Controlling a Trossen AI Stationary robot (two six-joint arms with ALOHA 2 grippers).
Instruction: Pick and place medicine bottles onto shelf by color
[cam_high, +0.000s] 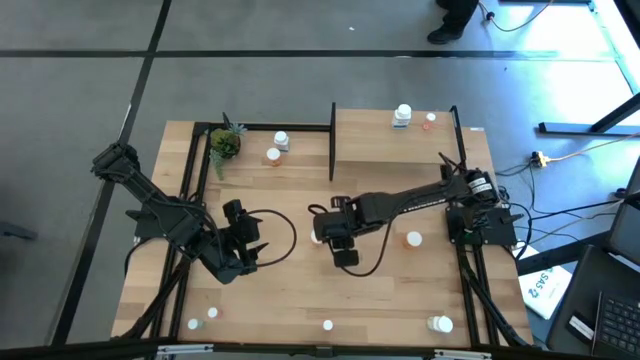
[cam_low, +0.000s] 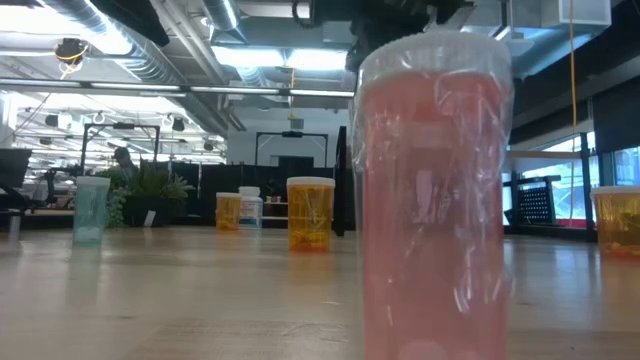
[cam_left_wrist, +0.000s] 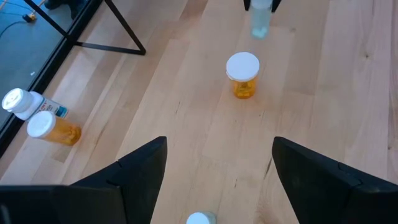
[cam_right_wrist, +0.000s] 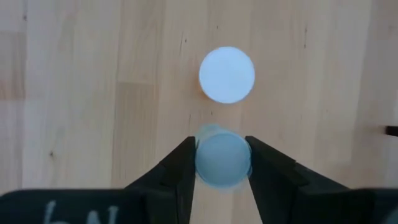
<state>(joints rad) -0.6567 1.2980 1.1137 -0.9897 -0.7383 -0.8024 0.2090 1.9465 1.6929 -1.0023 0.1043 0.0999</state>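
Right tool (cam_right_wrist: 221, 149) is over mid-counter, jaws pinching a pale green bottle (cam_right_wrist: 222, 163) just below the cap. Cannot tell whether it's clear of the wood yet. Left tool (cam_left_wrist: 219, 142) hangs over the left-centre of the counter (cam_high: 300, 290), jaws spread, nothing in them.

Progress, my read: early.
- Shelf (cam_high: 380, 150) at the back right carries two bottles only, both along its far edge: white bottle (cam_high: 402, 115) and, just beside it, a pinkish-red one (cam_high: 430, 120). Rest of the board is bare.
- One in the grip, not yet carried to the shelf.
- At least seven loose on the counter. Back pair (cam_high: 277, 147) near the plant (cam_high: 224, 143), one white and one orange. Orange bottle (cam_high: 413, 238) is right of the right tool. Front row (cam_high: 328, 324) is strung along the near edge, the two at the left close together. Another orange bottle (cam_right_wrist: 227, 74) stands just beyond the held one.
- Colour grouping: too few placed to judge.

Contents: bodies are translucent. Pink bottle (cam_low: 435, 200) right at the low camera looks wrapped in clear film, fill not readable. Same for the others. All caps in sight are on.
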